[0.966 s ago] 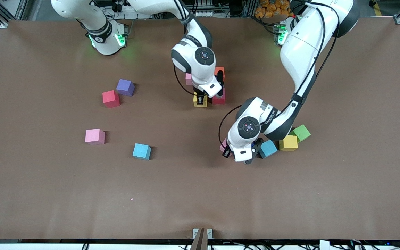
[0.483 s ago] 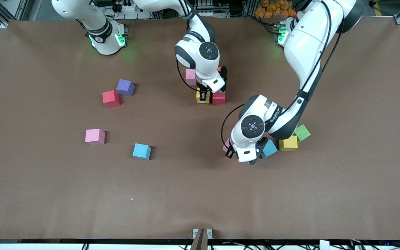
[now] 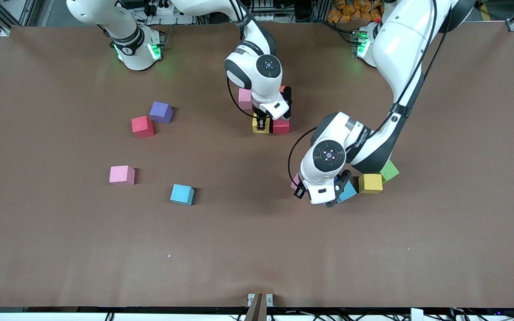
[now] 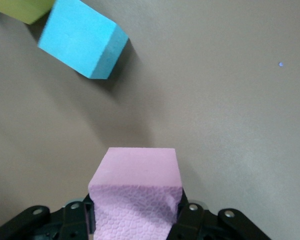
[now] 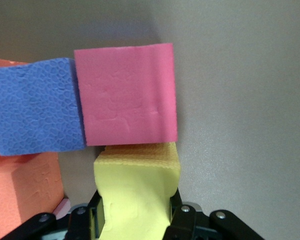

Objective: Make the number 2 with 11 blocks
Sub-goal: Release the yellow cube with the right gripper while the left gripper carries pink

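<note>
My right gripper [image 3: 261, 124] is shut on a yellow block [image 3: 260, 126] set low against a crimson block [image 3: 281, 126]; the right wrist view shows the yellow block [image 5: 137, 192] touching the crimson one [image 5: 126, 94], beside a blue-violet block [image 5: 37, 110] and an orange block [image 5: 21, 197]. A pink block [image 3: 244, 98] and the orange block [image 3: 282, 88] lie by them, partly hidden by the arm. My left gripper [image 3: 304, 186] is shut on a pink block [image 4: 135, 192], held well above the table beside a light blue block [image 4: 82, 37] and a yellow block [image 3: 370, 183].
A green cube [image 3: 389, 170] touches that yellow block. Toward the right arm's end lie a purple block [image 3: 161, 112], a red block [image 3: 142, 126], a pink block [image 3: 122, 175] and a light blue block [image 3: 182, 194]. The brown table [image 3: 257, 258] is bare nearer the front camera.
My left gripper has carried its pink block a little toward the light blue and yellow blocks. My right gripper shifted the yellow block up against the crimson block, then held still.
</note>
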You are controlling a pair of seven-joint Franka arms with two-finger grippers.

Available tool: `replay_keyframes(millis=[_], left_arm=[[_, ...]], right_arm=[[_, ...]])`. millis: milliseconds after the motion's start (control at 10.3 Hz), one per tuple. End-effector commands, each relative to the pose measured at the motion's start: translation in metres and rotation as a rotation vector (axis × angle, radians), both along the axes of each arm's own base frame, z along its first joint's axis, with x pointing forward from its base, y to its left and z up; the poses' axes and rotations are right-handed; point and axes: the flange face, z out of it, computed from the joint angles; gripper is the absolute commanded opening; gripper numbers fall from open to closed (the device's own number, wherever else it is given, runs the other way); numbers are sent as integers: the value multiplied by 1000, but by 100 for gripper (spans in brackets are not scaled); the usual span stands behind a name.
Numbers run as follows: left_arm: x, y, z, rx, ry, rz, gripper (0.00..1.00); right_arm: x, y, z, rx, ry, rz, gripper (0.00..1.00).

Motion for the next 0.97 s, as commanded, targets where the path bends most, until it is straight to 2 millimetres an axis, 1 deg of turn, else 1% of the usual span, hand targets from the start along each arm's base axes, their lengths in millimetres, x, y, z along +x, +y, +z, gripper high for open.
replay_keyframes(millis=[0, 290, 387, 580, 773, 870], left_arm=[[-11, 6, 25, 22, 25, -10, 55], [-14, 10, 40, 40, 39, -13, 55], [-13, 15, 43, 45, 45, -9, 56], [-13, 18, 47, 46, 45, -5, 56], [-15, 20, 46, 57, 61, -9, 56], [-16, 21, 48, 60, 64, -12, 56]], right_arm=[[2, 6, 0, 7, -9, -13, 0], [3, 11, 2, 13, -14, -11, 0], [3, 11, 0, 12, -14, -11, 0], [4, 14, 1, 16, -16, -9, 0], [5, 15, -1, 17, -18, -10, 0], [5, 14, -3, 13, -18, -9, 0]])
